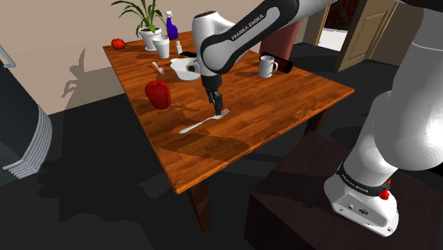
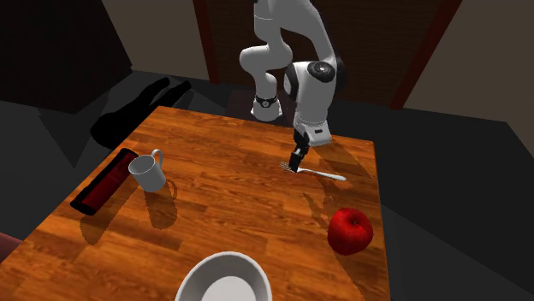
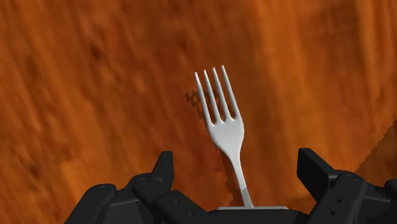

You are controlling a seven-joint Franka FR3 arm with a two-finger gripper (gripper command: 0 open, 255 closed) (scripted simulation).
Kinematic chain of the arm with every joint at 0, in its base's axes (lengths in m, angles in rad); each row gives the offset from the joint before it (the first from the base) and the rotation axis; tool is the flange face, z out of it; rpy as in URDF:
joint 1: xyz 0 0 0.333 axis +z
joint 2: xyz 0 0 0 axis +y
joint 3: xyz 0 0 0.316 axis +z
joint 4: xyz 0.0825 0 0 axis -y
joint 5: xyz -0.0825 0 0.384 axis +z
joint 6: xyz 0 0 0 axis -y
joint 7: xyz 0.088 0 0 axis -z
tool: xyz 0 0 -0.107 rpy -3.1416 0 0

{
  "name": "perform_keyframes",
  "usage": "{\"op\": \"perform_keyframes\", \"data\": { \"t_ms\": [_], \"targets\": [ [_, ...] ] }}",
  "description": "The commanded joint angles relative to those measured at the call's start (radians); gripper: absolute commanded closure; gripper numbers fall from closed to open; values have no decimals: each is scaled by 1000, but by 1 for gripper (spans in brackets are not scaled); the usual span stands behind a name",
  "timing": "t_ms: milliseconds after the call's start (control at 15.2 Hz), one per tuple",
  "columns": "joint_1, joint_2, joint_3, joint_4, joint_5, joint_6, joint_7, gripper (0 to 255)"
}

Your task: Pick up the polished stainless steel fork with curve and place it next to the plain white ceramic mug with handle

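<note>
Between spread fingers [image 3: 164, 172], untouched fork [image 3: 226, 130]

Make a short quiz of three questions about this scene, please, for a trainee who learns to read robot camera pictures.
1. True or false: the pincer is shut on the fork.
2. What lies right beside the mug? A: a red fruit. B: a dark red cylinder. C: a bowl.
3. Fill the gap: in the second exterior view, the mug stands to the fork's ____.

Key: 1 false; 2 B; 3 left.
</note>
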Motion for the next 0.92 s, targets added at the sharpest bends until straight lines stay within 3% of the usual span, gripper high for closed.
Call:
{"op": "perform_keyframes", "data": {
  "t_ms": [0, 396, 858],
  "targets": [
    [2, 19, 3, -1, -3, 20, -11, 0],
    [1, 59, 2, -31, -5, 90, -10, 0],
    [1, 60, 2, -30, -5, 89, -10, 0]
  ]
}}
